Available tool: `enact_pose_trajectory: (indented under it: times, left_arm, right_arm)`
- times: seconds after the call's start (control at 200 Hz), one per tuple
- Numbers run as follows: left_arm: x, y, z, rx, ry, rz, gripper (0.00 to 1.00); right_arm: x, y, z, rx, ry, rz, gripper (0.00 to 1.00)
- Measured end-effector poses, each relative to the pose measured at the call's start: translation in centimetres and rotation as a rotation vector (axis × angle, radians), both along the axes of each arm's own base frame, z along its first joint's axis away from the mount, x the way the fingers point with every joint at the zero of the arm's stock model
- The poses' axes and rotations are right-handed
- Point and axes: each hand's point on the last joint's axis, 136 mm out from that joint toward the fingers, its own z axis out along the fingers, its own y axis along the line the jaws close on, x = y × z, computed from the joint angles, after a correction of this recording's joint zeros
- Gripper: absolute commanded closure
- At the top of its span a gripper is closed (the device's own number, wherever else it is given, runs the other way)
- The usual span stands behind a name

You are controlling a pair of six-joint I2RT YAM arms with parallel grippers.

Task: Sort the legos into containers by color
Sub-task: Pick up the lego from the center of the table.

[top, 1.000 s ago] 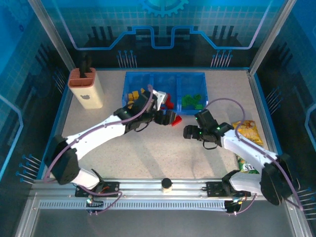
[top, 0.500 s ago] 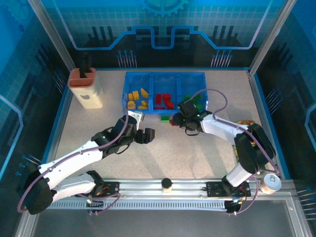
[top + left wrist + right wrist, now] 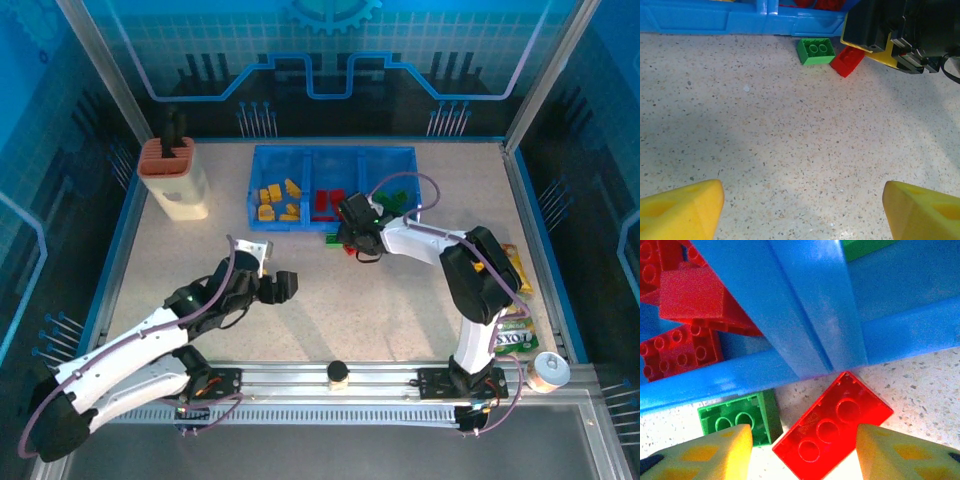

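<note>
Now the roles have swapped. A second ago my left arm was stretched over the tray (image 3: 335, 152) and the right one hung back toward the middle of the bench (image 3: 790, 150). Since then the left claw (image 3: 281, 285) has pulled well clear toward its own side, and in its wrist view its fingers stand wide apart with nothing between them.

The right claw (image 3: 804, 450) has swung in to the tray's near wall instead. It is spread, with a fingertip on either side of the red brick (image 3: 832, 427). That brick lies flat on the bench, one corner seeming to touch the wall just below a divider; I don't see it pinched yet. The green brick (image 3: 740, 421) lies just beside it, to the left in that view (so close that one fingertip overlaps it, which I judge a risk of nudging it or taking both).

Inside the tray the yellow, red and green piles each sit in their own bay. So I reckon these two strays are the last of the job: red goes to the middle bay (image 3: 335, 170), green to the right-hand bay (image 3: 390, 170).
</note>
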Motion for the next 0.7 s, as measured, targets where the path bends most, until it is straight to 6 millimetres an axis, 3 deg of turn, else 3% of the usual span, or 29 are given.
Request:
enact_pose_trajectory:
  times: [0.34,0.52,0.7]
  left_arm:
    - [-0.2,0.4,0.0,0.009,0.0,0.008,0.17]
    - [-0.3,0.5,-0.5,0.016,0.008,0.009,0.17]
    - [-0.3,0.5,-0.5,0.016,0.008,0.009,0.17]
  right_arm:
    - [-0.1,-0.7,-1.0,-0.031,0.019,-0.054,0.42]
    - [-0.4,-0.9,-2.5,-0.054,0.051,-0.055,0.42]
    - [-1.1,-1.4,-3.2,-0.063,0.051,-0.065,0.49]
